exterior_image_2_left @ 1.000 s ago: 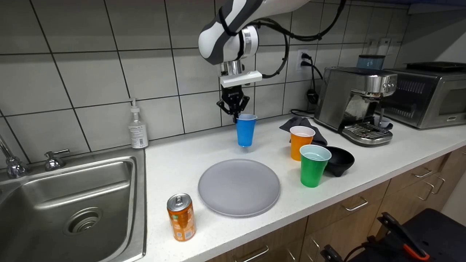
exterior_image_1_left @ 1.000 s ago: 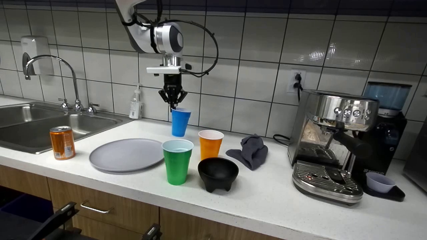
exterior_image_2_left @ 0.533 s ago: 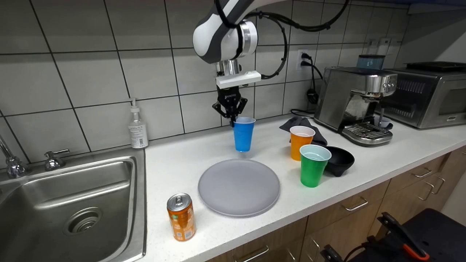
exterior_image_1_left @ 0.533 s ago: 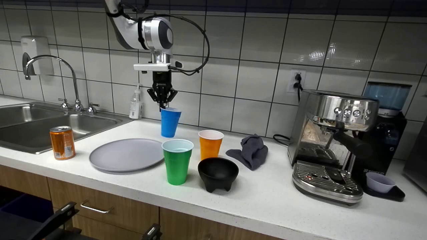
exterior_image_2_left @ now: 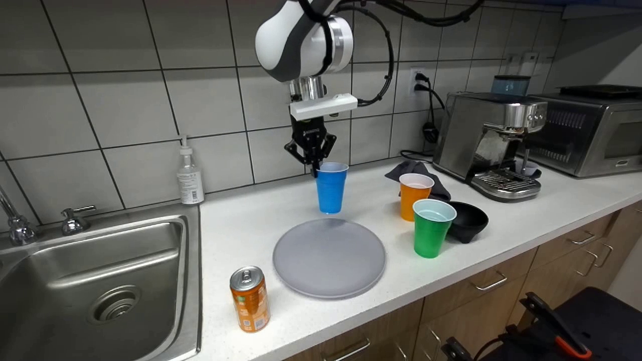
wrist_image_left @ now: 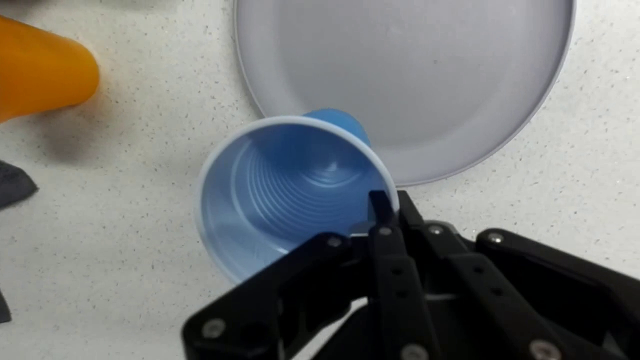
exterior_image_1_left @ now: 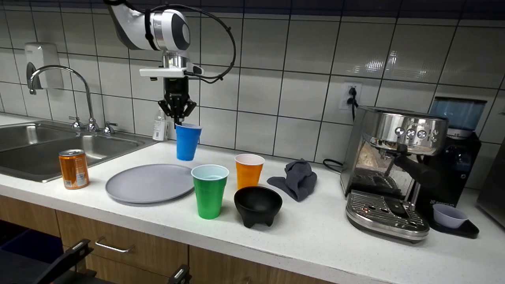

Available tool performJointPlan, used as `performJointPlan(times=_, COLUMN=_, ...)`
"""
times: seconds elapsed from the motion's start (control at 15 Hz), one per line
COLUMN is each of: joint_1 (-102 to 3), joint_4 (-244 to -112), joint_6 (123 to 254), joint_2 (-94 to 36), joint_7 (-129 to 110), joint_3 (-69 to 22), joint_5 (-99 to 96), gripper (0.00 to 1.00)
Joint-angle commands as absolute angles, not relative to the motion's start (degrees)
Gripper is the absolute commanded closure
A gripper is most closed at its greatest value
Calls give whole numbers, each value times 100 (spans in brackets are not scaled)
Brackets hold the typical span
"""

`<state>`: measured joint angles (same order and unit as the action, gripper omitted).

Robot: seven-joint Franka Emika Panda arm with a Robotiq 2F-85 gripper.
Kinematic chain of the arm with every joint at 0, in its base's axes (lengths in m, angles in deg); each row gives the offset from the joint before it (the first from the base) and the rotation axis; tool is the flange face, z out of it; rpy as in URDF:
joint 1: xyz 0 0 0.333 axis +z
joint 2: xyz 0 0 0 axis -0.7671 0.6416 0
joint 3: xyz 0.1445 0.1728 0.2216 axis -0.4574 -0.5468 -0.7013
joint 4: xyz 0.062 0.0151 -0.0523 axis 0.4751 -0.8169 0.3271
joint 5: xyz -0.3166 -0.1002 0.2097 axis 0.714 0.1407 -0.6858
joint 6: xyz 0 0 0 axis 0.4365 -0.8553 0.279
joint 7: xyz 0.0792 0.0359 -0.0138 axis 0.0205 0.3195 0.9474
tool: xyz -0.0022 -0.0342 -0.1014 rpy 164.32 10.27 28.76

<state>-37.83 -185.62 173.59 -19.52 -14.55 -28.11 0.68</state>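
Note:
My gripper (exterior_image_1_left: 178, 121) is shut on the rim of a blue cup (exterior_image_1_left: 187, 142), which hangs slightly tilted above the counter. In the wrist view one finger (wrist_image_left: 381, 205) is inside the cup (wrist_image_left: 295, 185) and the other is outside, pinching its wall. The cup's base overlaps the near edge of a grey plate (wrist_image_left: 425, 75) there. In an exterior view the cup (exterior_image_2_left: 331, 190) is just behind the plate (exterior_image_2_left: 329, 260). An orange cup (exterior_image_1_left: 249, 173), a green cup (exterior_image_1_left: 210, 193) and a black footed bowl (exterior_image_1_left: 258, 205) stand to the right of the plate.
An orange can (exterior_image_2_left: 250, 301) stands between the plate and the steel sink (exterior_image_2_left: 190, 281). A soap bottle (exterior_image_2_left: 190, 175) is against the tiled wall. A dark cloth (exterior_image_1_left: 298, 181) lies behind the bowl, with an espresso machine (exterior_image_1_left: 394, 157) farther right.
The gripper has carried the blue cup leftward in both exterior views, bringing it closer to the plate. Its hold on the rim is unchanged, and the other objects have stayed put.

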Motion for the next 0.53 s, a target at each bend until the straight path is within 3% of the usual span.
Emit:
performJointPlan(times=0.0, joint_1=-3686, joint_4=-19091, joint_6=17540, joint_2=-2404, joint_7=-1744, joint_3=-2924, joint_5=297, gripper=99)
performJointPlan(times=0.47, joint_1=-3445, joint_4=-19326, joint_6=17533, joint_2=-2459, joint_7=-1975, joint_3=-3110, joint_5=473, gripper=99)
